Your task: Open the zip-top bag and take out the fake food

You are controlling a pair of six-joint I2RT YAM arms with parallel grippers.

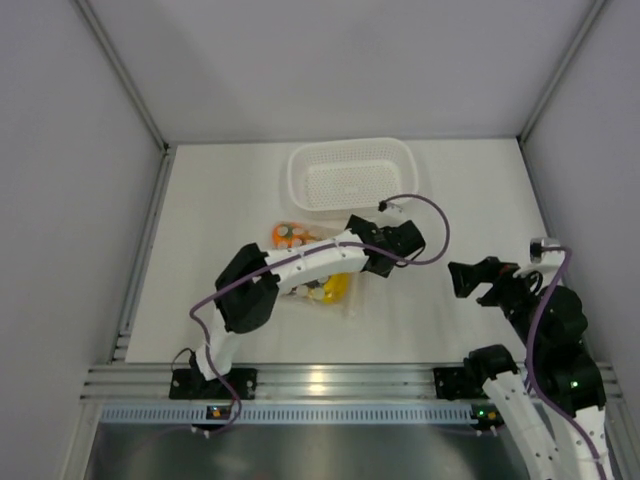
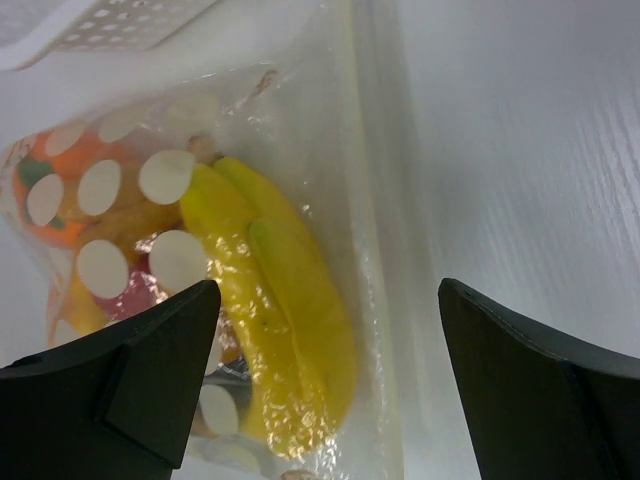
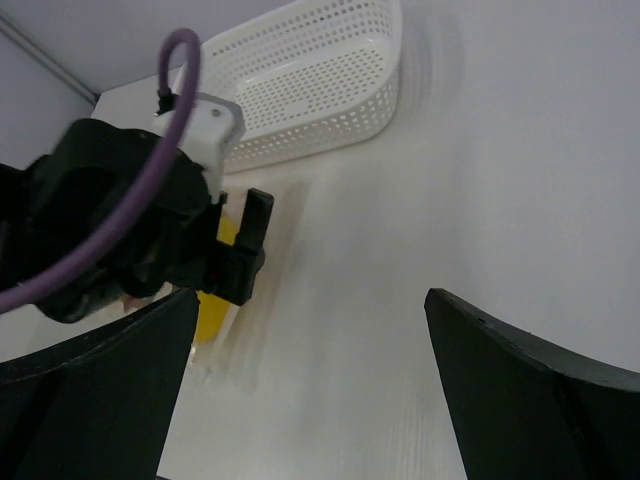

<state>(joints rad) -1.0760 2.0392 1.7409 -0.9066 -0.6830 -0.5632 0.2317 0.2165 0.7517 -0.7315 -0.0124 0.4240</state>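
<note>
Near the table's middle, just in front of the basket (image 1: 350, 175), the zip-top bag (image 1: 330, 292) lies flat with the fake food (image 1: 290, 235) inside. The left gripper (image 2: 328, 300) hangs over its right edge, jaws wide and empty, with the banana (image 2: 290, 330) and that edge between them. Closing here risks pinching the banana through both layers, so the bag would likely lift unopened. Further right, the right gripper (image 1: 478, 282), equally wide and empty, stands well apart from the bag.

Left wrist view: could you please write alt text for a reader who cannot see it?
A clear, white-dotted plastic zip-top bag holding a yellow plastic toy banana and orange and red pieces lies on a white table, framed by the open left tool. A white perforated plastic basket shows top left.
</note>
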